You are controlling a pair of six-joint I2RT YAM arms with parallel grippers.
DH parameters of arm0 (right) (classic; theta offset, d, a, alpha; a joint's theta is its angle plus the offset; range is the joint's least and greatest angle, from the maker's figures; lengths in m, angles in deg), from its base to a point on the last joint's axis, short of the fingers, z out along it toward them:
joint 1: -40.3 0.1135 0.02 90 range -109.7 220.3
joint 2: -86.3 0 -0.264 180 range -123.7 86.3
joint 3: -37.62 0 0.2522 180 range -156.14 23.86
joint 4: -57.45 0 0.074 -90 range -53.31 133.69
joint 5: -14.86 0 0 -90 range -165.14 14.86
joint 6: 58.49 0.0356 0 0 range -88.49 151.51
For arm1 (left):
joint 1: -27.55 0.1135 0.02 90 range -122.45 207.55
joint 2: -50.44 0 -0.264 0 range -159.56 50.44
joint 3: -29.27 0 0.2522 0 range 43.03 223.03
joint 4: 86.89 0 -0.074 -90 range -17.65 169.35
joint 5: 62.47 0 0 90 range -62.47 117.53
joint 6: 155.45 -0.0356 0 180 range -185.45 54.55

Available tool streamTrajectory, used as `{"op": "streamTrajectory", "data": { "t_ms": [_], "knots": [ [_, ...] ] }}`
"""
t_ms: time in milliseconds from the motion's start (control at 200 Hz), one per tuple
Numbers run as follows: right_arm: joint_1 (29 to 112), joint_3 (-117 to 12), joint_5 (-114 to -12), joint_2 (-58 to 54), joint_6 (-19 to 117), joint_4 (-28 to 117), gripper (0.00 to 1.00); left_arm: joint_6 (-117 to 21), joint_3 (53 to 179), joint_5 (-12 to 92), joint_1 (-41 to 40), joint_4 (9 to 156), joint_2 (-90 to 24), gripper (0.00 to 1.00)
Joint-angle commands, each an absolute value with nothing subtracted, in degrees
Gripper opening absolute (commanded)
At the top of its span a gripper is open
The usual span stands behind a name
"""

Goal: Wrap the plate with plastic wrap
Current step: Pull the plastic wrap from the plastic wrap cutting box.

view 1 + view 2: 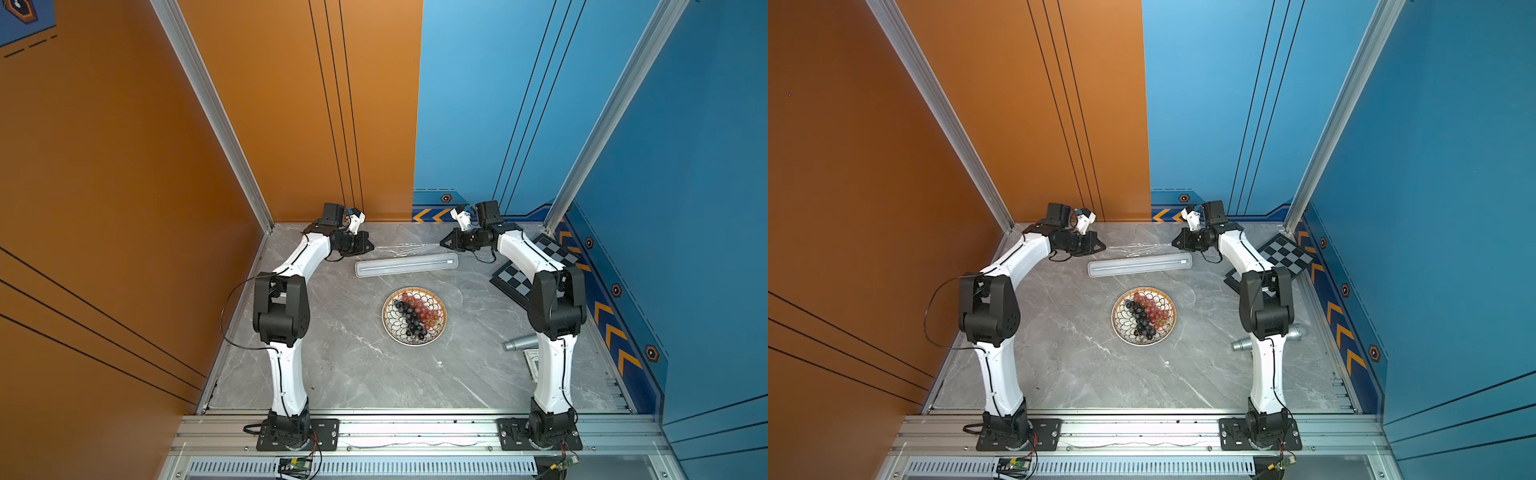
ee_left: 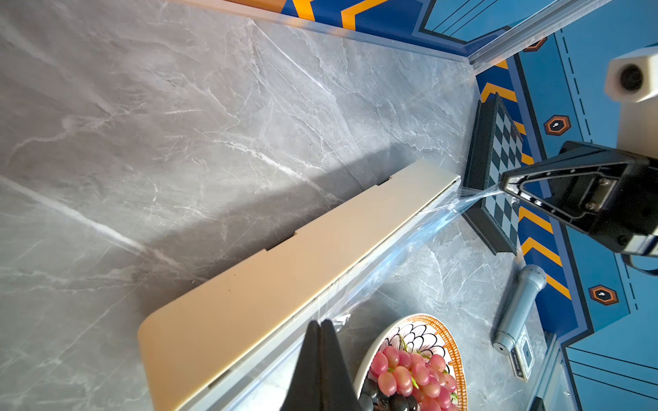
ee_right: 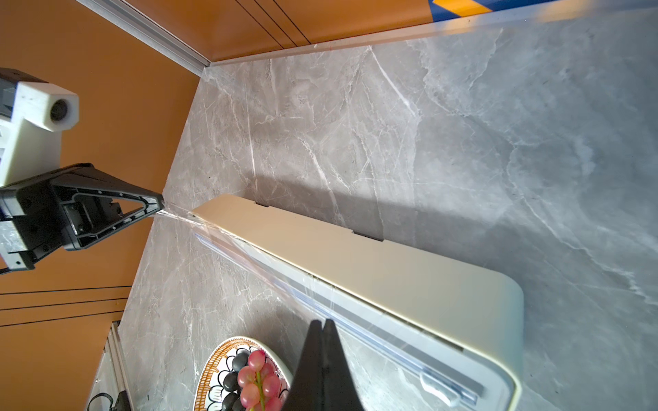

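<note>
Both tools [image 1: 372, 248] [image 1: 441, 242] seemingly tight on wrap [image 1: 409, 248]

The grey marble table [image 1: 353, 374] carries five things. A long cream box [image 1: 406, 264] lies flat across it near the far edge. The plate [image 1: 392, 328] sits mid-table, near the box but not touching it. At the far right lies a chessboard [image 1: 555, 249], partly hidden. Closer in on the right, a grey cylinder [image 1: 519, 343] lies on its side. Just beside the cylinder is what may be a small card [image 1: 532, 365], mostly hidden.
</note>
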State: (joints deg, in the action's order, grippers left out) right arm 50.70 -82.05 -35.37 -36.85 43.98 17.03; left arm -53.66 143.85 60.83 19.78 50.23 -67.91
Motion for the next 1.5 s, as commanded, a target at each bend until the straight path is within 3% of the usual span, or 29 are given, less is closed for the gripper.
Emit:
{"op": "streamTrajectory", "data": {
  "t_ms": [0, 1497],
  "knots": [
    [50.51, -82.22, -36.44, -32.88, 44.68, 15.83, 0.0, -54.03, 143.32, 60.49, 19.37, 50.36, -63.16, 0.0],
    [49.82, -81.93, -37.88, -24.15, 45.02, 13.89, 0.0, -51.34, 142.26, 58.21, 16.93, 50.39, -56.28, 0.0]
  ]
}}
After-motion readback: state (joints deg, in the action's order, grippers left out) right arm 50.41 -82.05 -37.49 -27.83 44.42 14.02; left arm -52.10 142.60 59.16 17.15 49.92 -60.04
